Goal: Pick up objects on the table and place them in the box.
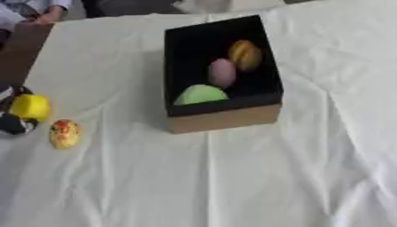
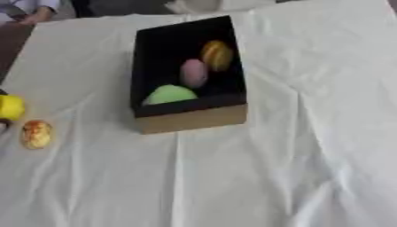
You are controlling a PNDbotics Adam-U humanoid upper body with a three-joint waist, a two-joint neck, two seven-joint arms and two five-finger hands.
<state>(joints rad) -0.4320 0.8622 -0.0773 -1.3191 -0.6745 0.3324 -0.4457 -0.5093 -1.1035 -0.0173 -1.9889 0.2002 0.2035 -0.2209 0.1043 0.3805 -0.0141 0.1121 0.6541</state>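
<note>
Where the white cloth (image 1: 232, 177) covers the table, a cardboard box (image 1: 225, 119) with a black interior stands a little right of centre toward the far side, open at the top, its tan near wall facing the camera. Three items lie inside: a green rounded one (image 1: 201, 94) against the near wall at the left, a pink oval one (image 1: 222, 72) just beyond it near the middle, and an orange-yellow oval one (image 1: 245, 55) farther back at the right. Pink and orange sit close together; whether they touch cannot be told.

At the left edge, the left hand (image 1: 14, 122) shows only partly, dark with pale parts, wrapped about a yellow object (image 1: 30, 107). The fingers appear curled round it, with black showing above and below the yellow; the exact contact is blurred. In the right eye view only a sliver of that hand and the yellow object shows at the frame edge.

Just near and right of the held object, a red-and-yellow mottled oval object (image 1: 65, 133) lies on the cloth, apart from the hand, well apart from the box.

Right hand: in neither view, so the state of its fingers cannot be told.

Cloth creased, folds running near-to-far below the box.
</note>
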